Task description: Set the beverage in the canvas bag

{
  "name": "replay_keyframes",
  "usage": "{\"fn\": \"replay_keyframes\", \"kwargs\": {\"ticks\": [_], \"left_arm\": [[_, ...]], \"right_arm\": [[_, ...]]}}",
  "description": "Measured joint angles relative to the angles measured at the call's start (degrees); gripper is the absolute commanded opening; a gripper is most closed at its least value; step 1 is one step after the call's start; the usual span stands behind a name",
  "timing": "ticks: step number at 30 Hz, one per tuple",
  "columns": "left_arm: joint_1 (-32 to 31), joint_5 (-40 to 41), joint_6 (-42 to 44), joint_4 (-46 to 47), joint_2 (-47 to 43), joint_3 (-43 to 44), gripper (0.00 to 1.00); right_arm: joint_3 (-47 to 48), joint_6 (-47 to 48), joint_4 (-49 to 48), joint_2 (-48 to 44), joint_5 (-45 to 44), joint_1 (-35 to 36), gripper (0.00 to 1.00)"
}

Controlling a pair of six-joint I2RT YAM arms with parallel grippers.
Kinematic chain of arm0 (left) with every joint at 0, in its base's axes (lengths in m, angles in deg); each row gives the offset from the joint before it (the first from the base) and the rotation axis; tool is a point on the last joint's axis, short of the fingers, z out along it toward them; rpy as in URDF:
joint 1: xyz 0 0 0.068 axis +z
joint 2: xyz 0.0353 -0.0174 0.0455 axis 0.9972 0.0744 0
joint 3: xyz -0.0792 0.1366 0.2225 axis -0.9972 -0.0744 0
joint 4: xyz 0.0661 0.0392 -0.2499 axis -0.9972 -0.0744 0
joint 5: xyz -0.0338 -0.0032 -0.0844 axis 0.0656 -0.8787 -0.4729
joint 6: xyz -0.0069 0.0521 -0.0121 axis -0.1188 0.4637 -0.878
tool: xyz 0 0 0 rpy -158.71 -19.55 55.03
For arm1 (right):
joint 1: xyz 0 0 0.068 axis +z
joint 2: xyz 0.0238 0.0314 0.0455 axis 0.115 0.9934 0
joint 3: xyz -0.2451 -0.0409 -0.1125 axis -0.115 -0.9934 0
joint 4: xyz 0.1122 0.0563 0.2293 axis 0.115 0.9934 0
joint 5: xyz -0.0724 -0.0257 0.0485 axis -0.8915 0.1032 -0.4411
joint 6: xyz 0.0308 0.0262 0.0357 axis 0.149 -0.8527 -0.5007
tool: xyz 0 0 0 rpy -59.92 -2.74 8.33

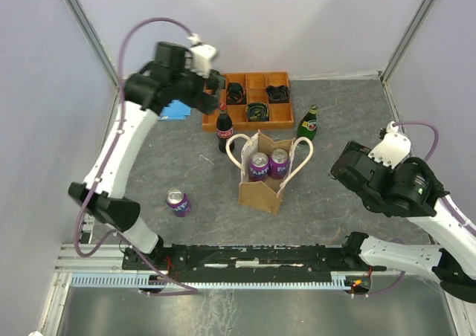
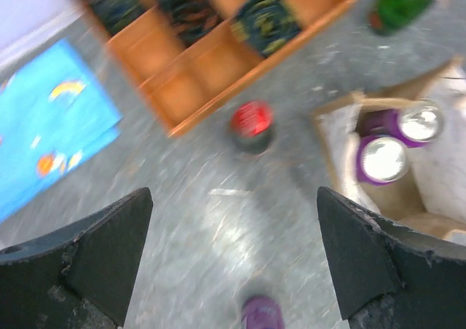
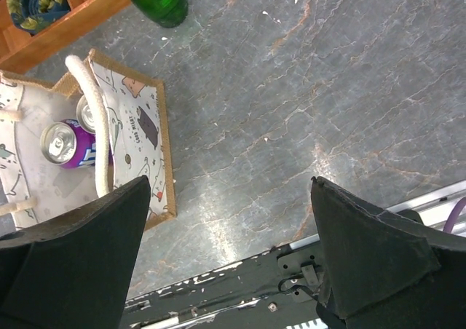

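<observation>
So far we have two cans (image 1: 268, 163) in the bag (image 1: 260, 195), a third can (image 1: 177, 202) on the worktop (image 1: 342, 113), left fingers (image 2: 95, 249) and right fingers (image 3: 73, 242) wide.

My left arm (image 1: 119, 146) is stretched pretty far out: elbow low near its base, white forearm climbing up and away toward the far left. The left hand (image 2: 233, 198) hangs up high and points down at a slant, fingers (image 2: 95, 249) spread wide with nothing between them. My right arm (image 1: 405, 191) is folded up compact over on the right, with the wrist pulled in above its own lower link. The right hand (image 3: 230, 183) faces downward at a slant too, fingers (image 3: 364, 249) wide apart, nothing in its grip either.
</observation>
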Motion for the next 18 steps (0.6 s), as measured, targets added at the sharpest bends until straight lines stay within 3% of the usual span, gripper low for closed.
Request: {"fn": "replay_keyframes", "kwargs": {"ticks": [3,5,12,18], "left_arm": [[10.1,-1.4,0.39,-3.48,-4.92,-2.6,0.99],[12.96,-2.23,2.29,-5.84,-8.94,-6.86,0.99],[13.44,-5.64,15.19,-14.32,-24.39,-26.03,0.99],[12.46,-6.05,21.46,-18.97,-30.01,-36.3,0.99]], "right_arm": [[0.0,1.09,-0.35,1.31,0.09,0.0,0.99],[0.0,2.14,-0.87,2.51,0.31,0.0,0.99],[0.0,5.38,-4.52,6.49,2.21,0.0,0.99],[0.0,7.02,-7.1,7.8,3.45,0.0,0.99]]}}
